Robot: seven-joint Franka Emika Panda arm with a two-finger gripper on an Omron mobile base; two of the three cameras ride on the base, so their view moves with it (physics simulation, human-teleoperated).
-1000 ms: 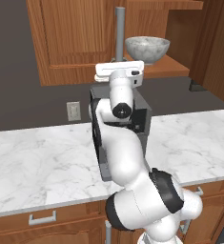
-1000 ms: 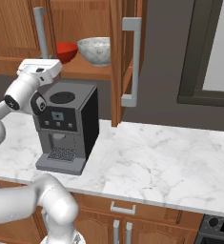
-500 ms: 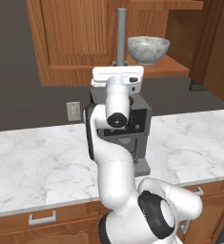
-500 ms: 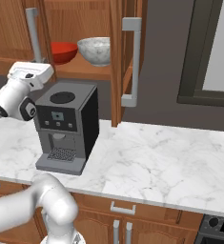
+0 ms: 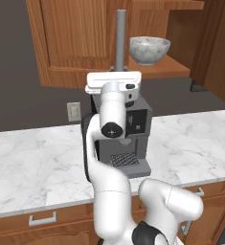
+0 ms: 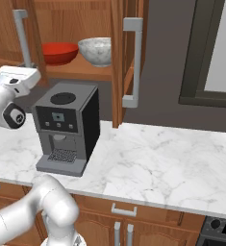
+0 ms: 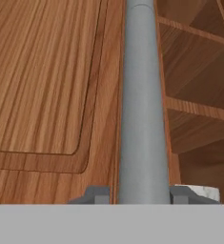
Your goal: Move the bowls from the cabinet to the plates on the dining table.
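The cabinet hangs above the counter with both doors swung out. On its shelf, the grey-white marbled bowl stands next to the red bowl. My gripper is at the lower end of the left door's grey bar handle. One fingertip sits on each side of the bar, close against it. The plates and the dining table are out of view.
A grey coffee machine stands on the marble counter, directly under the shelf and behind my arm. The right door with its own bar handle juts out beside the marbled bowl. Low drawers run under the counter.
My hand has moved left in the right base view, taking the left door's handle with it. The door stands wider and the red bowl shows more fully.
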